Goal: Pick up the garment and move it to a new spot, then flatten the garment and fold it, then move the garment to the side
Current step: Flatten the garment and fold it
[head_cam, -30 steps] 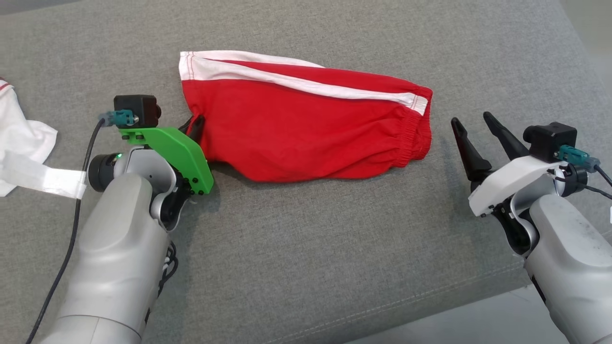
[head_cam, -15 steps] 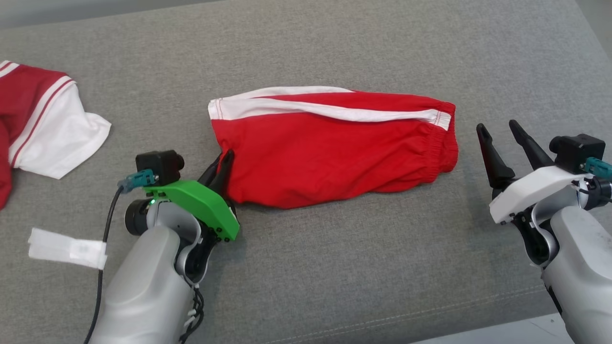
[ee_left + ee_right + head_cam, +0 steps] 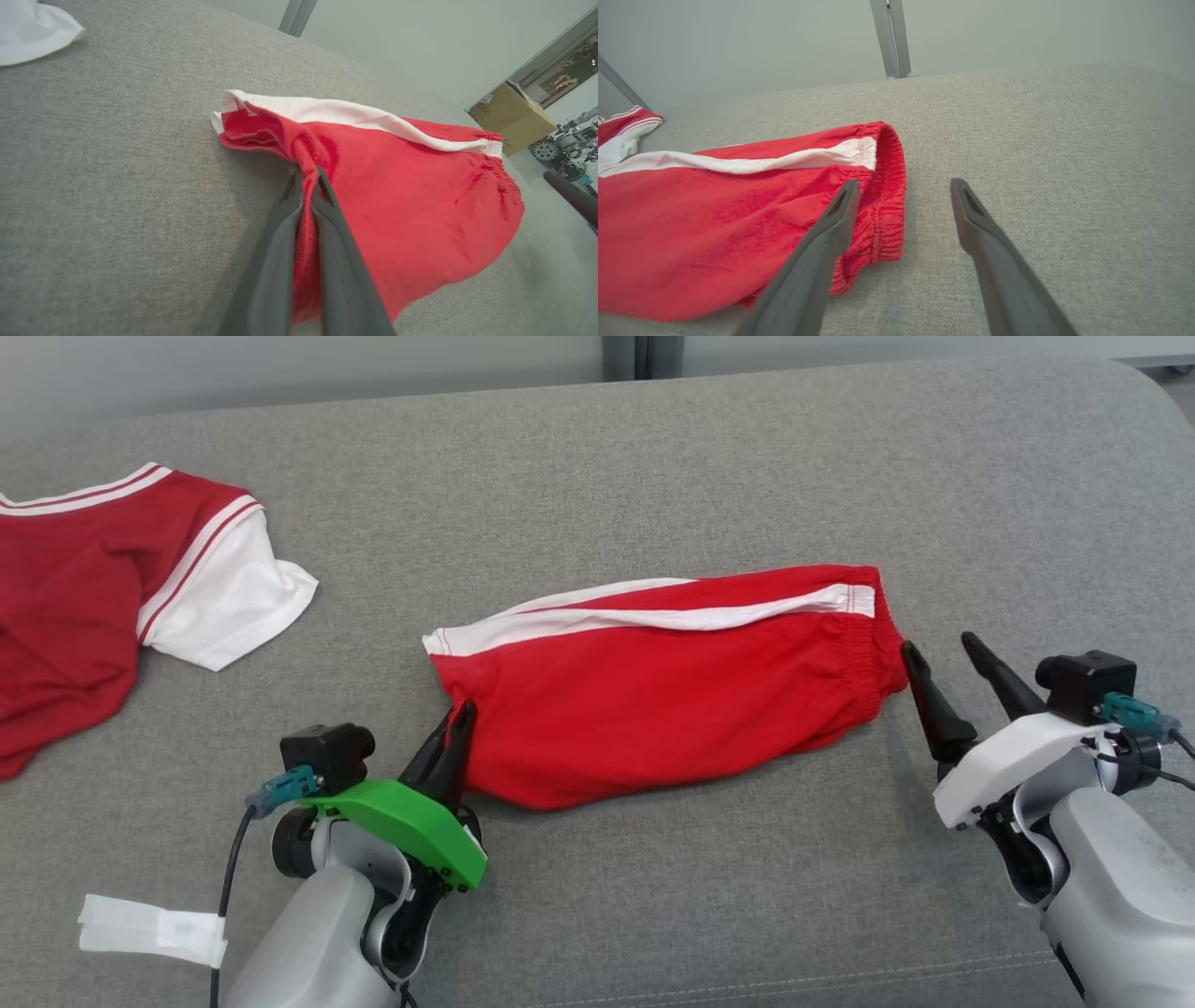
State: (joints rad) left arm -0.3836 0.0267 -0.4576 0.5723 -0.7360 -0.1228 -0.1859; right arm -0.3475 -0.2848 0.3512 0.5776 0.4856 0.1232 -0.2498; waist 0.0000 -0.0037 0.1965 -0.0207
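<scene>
The garment [image 3: 672,691] is a pair of red shorts with a white side stripe, folded and lying across the grey cushion [image 3: 653,457]. My left gripper [image 3: 455,723] is shut on the hem corner at its left end; the left wrist view shows red cloth [image 3: 420,205] pinched between the dark fingers [image 3: 280,247]. My right gripper [image 3: 943,653] stands open just right of the elastic waistband [image 3: 887,196], one fingertip beside it, nothing between the fingers. In the right wrist view the right gripper [image 3: 903,186] has its left finger over the waistband's edge.
A second red and white garment [image 3: 112,588] lies at the far left of the cushion. A white strip of tape [image 3: 154,929] lies near my left arm's cable. The cushion's front seam [image 3: 840,961] runs along the bottom. A cardboard box [image 3: 511,114] stands beyond the cushion.
The head camera has tilted up, so the whole picture slid down. My left gripper keeps its hold on the hem and has pulled the shorts' left end nearer; the right gripper now sits closer to the waistband.
</scene>
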